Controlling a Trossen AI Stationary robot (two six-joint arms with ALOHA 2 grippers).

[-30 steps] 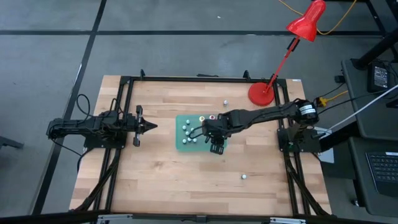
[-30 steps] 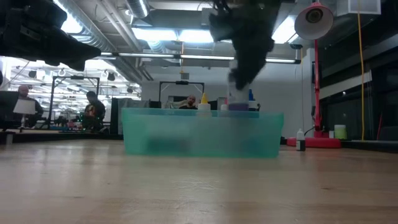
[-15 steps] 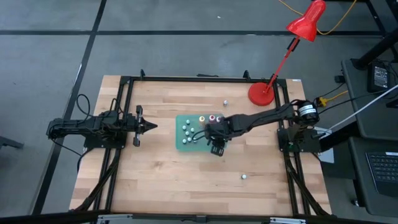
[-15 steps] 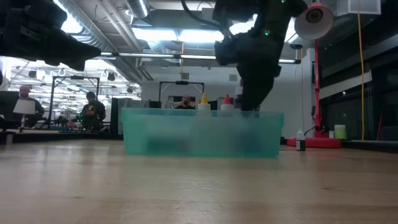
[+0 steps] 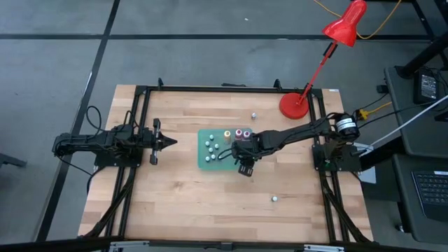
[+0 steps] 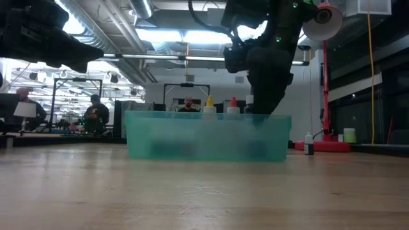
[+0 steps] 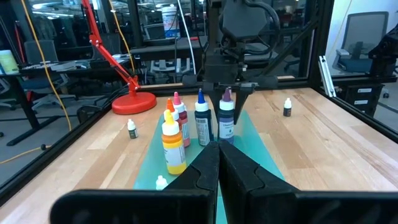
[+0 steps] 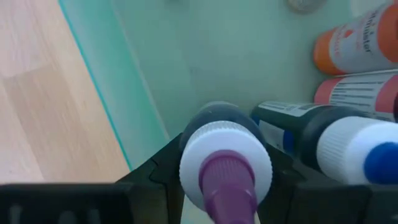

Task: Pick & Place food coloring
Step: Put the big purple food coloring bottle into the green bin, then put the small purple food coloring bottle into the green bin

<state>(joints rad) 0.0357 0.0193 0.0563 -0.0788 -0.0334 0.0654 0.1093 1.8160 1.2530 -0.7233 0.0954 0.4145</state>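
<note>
A shallow green tray [image 5: 210, 159] sits mid-table, and its translucent wall [image 6: 208, 136] fills the low view. Several food coloring bottles stand in it: yellow [image 7: 173, 144], red [image 7: 181, 116], blue [image 7: 202, 122], plus whitish caps [image 5: 211, 145]. My right gripper [image 5: 243, 149] reaches down into the tray's right part, shut on a purple-tipped bottle [image 8: 225, 168] beside the blue one. My left gripper [image 5: 168, 142] waits shut, to the left of the tray. My right gripper pinches the purple-tipped bottle just below its white cap [image 8: 193, 134], one finger [image 8: 158, 171] on each side. The fingers come from above, pointing down. The bottle stands upright inside the tray next to the blue bottle [image 8: 348, 146]; whether its base rests on the floor is hidden.
Two loose bottles stand on the bare wood: one toward the far edge [image 5: 253, 115], one toward the near right [image 5: 274, 199]. A red desk lamp's base [image 5: 294, 105] sits at the far right corner. People work in the room behind the table.
My right gripper has gone down into the tray with the purple-tipped bottle, which was above the rim a second ago and now sits low beside the blue bottle. It has hardly shifted sideways.
</note>
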